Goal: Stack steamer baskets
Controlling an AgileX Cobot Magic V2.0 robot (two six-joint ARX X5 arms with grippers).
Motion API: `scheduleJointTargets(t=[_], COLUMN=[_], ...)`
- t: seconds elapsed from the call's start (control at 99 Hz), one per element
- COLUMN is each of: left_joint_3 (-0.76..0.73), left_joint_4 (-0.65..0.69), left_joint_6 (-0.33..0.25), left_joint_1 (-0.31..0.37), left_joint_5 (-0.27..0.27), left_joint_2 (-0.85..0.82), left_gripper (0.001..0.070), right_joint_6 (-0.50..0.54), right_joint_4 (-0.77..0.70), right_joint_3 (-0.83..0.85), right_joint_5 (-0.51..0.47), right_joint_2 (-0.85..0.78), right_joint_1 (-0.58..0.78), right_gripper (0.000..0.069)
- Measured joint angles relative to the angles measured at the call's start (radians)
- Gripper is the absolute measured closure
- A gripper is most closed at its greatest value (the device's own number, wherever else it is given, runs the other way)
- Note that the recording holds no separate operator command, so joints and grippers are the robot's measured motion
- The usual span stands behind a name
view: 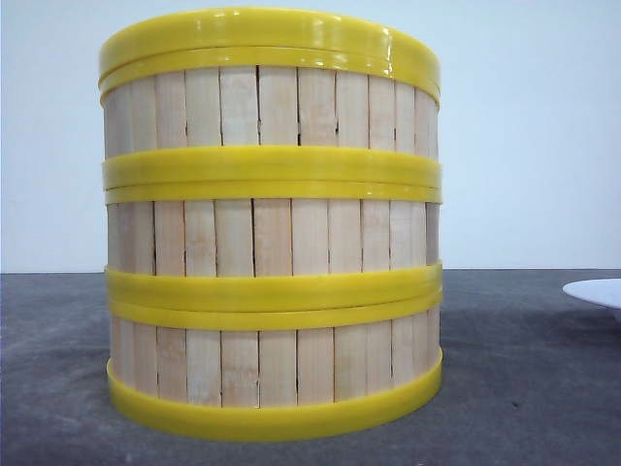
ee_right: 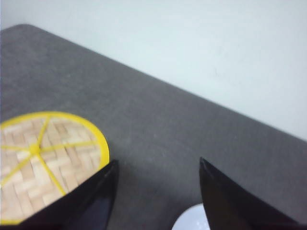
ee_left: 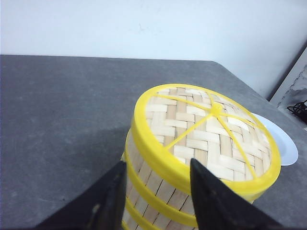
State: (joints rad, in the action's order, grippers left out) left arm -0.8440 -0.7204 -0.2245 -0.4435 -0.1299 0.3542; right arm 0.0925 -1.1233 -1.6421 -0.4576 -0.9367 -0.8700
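Front view: the three steamer baskets point(view: 272, 228) stood as one upright column on the grey table point(view: 524, 388), rims seated flush, with the woven lid point(view: 267, 39) on top; neither arm showed here. By that evidence the stacking looked complete, and little seemed left beyond clearing the arms. A white plate point(view: 597, 291) sat at the edge of frame, well apart from the column, and a plain pale wall point(view: 534, 126) closed the scene behind. Left wrist view: the left gripper point(ee_left: 156, 189) was parted and held nothing, the fingers point(ee_left: 216, 201) straddling the lid's near rim without visibly touching it; the stack lay just ahead of and below the fingertips, the plate beyond it. The table was dull grey and matte, and dark cabling showed off its far corner. Right wrist view: the right gripper point(ee_right: 156, 191) was likewise spread and empty, hanging over bare table; the lid lay beside and beneath one finger, and a sliver of plate, probably, sat under the other, though this frame was soft. Table met white wall straight ahead.
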Motion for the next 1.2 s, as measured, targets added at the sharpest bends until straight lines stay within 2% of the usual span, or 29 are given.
scheduleJointTargets(t=[0.192, 0.323, 0.455, 0.515, 0.546, 0.616, 0.707, 0.849, 1.202], left_joint_3=[0.000, 0.000, 0.000, 0.000, 0.000, 0.000, 0.000, 0.000, 0.000], left_joint_4=[-0.006, -0.010, -0.009, -0.010, -0.010, -0.014, -0.015, -0.015, -0.015], left_joint_6=[0.000, 0.000, 0.001, 0.002, 0.003, 0.003, 0.003, 0.003, 0.003], left_joint_1=[0.000, 0.000, 0.000, 0.000, 0.000, 0.000, 0.000, 0.000, 0.000], left_joint_5=[0.000, 0.000, 0.000, 0.000, 0.000, 0.000, 0.000, 0.000, 0.000], left_joint_2=[0.000, 0.000, 0.000, 0.000, 0.000, 0.000, 0.000, 0.000, 0.000], left_gripper=[0.0469, 0.0469, 0.0472, 0.0499, 0.0543, 0.0643, 0.0678, 0.0684, 0.0684], right_joint_6=[0.095, 0.154, 0.172, 0.177, 0.178, 0.178, 0.178, 0.182, 0.193], right_joint_4=[0.068, 0.077, 0.089, 0.089, 0.089, 0.089, 0.089, 0.089, 0.088], right_joint_3=[0.316, 0.447, 0.450, 0.450, 0.450, 0.450, 0.450, 0.450, 0.450], right_joint_5=[-0.017, -0.017, -0.017, -0.017, -0.017, -0.017, -0.017, -0.016, -0.016], right_joint_2=[0.194, 0.279, 0.288, 0.289, 0.289, 0.289, 0.289, 0.289, 0.289], right_joint_1=[0.000, 0.000, 0.000, 0.000, 0.000, 0.000, 0.000, 0.000, 0.000], right_gripper=[0.0367, 0.0367, 0.0367, 0.0383, 0.0421, 0.0583, 0.0657, 0.0679, 0.0681])
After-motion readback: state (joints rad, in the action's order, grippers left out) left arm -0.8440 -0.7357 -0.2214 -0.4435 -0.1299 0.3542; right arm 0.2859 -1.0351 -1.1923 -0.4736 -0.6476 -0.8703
